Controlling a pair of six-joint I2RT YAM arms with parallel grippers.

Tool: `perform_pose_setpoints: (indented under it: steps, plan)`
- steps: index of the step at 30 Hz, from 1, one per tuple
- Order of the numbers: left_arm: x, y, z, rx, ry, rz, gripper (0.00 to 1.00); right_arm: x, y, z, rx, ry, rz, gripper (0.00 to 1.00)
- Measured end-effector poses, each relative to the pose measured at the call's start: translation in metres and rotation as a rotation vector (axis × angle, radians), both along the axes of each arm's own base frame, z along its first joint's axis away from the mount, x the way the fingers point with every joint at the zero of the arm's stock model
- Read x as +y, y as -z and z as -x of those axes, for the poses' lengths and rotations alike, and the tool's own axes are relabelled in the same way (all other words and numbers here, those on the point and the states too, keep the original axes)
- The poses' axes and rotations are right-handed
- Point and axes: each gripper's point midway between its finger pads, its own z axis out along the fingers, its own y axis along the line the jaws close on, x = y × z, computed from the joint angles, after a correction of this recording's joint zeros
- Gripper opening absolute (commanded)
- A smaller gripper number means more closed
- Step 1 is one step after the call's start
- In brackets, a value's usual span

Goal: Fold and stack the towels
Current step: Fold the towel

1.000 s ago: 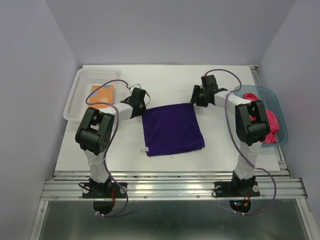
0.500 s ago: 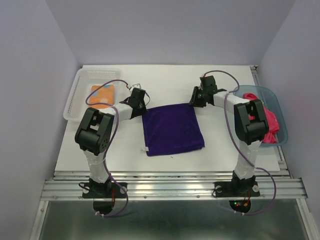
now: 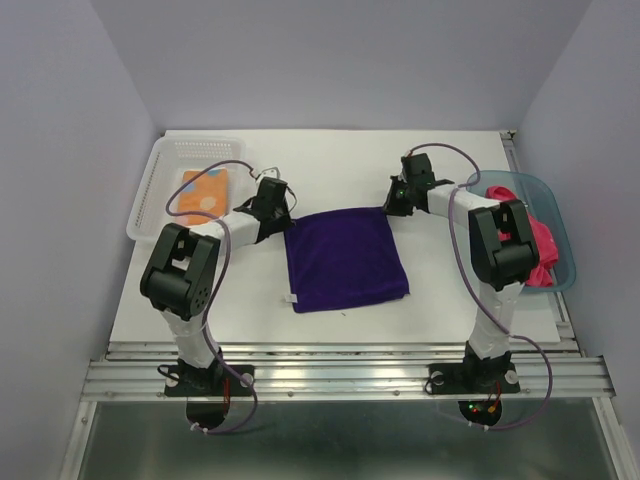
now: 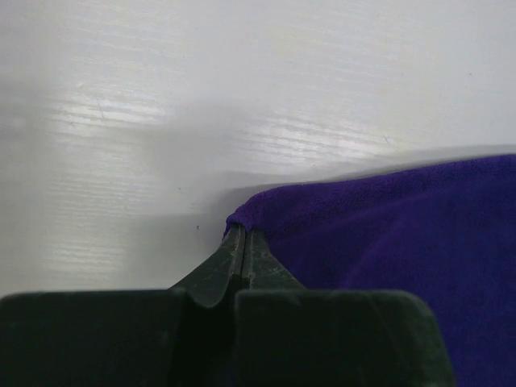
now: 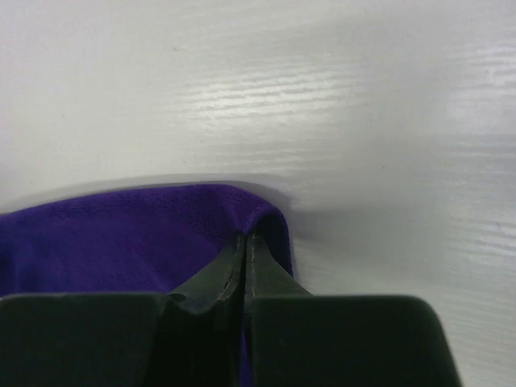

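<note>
Pinching the two far corners of the dark purple towel (image 3: 345, 258), both grippers are clenched on cloth. In the left wrist view the left gripper (image 4: 243, 239) has its fingertips pressed together, with the towel's corner bunched into a small peak between them. The right gripper (image 5: 246, 239) shows the same in its own view, its tips closed on a raised fold of purple. The lower part of each wrist picture is filled by the dark, blurred gripper body, and the towel runs off the frame edge, so only the corners can be read there.

From above, the towel lies spread flat at the centre of the white table (image 3: 330, 160). A white tag (image 3: 291, 299) sticks out at its lower left corner. The wrists hide the fingertips in this view.

In the upper left, the orange towel (image 3: 205, 190) lies inside the clear basket (image 3: 160, 170), and its pale dots are only faintly visible. At the right edge of the frame, the pink-red towel (image 3: 540, 245) sits crumpled in the teal tub (image 3: 560, 215). The right arm (image 3: 500, 245) crosses in front and covers part of both, so the towel's full shape cannot be made out.
</note>
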Motion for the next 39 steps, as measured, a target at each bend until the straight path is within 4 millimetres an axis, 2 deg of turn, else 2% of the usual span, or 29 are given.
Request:
perform_pose_setpoints:
  steps: [3, 7, 13, 18, 23, 34, 39]
  plan:
    - [-0.001, -0.008, 0.007, -0.019, 0.015, 0.026, 0.00, -0.006, 0.006, 0.011, 0.021, 0.012, 0.017, 0.01]
    - [0.000, -0.020, 0.023, -0.048, 0.026, 0.061, 0.00, -0.011, -0.003, 0.026, 0.008, 0.020, 0.015, 0.01]
    - [-0.002, -0.031, 0.057, -0.077, 0.041, 0.107, 0.00, -0.019, -0.022, 0.057, -0.021, 0.031, -0.003, 0.01]
    - [-0.009, -0.037, 0.085, -0.098, 0.068, 0.146, 0.00, -0.022, -0.027, 0.087, -0.023, 0.038, -0.040, 0.01]
    - [-0.018, -0.038, 0.115, -0.105, 0.104, 0.181, 0.00, -0.028, -0.029, 0.120, -0.008, 0.050, -0.066, 0.01]
    - [-0.014, -0.034, 0.157, -0.107, 0.093, 0.266, 0.00, -0.037, -0.053, 0.163, -0.059, 0.058, -0.108, 0.01]
    - [-0.017, -0.034, 0.171, -0.111, 0.105, 0.309, 0.00, -0.039, -0.044, 0.179, -0.031, 0.052, -0.111, 0.01]
